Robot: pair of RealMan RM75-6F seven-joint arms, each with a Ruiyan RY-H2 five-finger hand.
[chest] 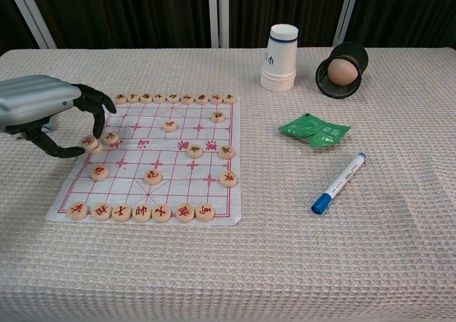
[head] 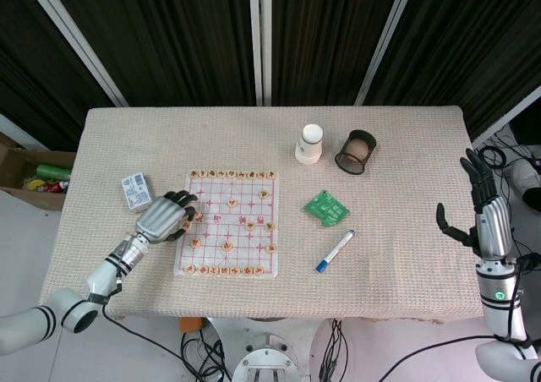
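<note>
A paper Chinese chess board lies left of the table's middle, with round wooden pieces along its far and near rows and several scattered between. My left hand hovers over the board's left edge with its fingers curled. It pinches one chess piece at the thumb tip, just above the sheet. Another piece lies right beside it. My right hand is raised off the table's right edge, fingers spread and holding nothing; the chest view does not show it.
A stack of paper cups stands at the back, beside a black cup on its side holding an egg. A green packet and blue-capped marker lie right of the board. A card box sits at the left.
</note>
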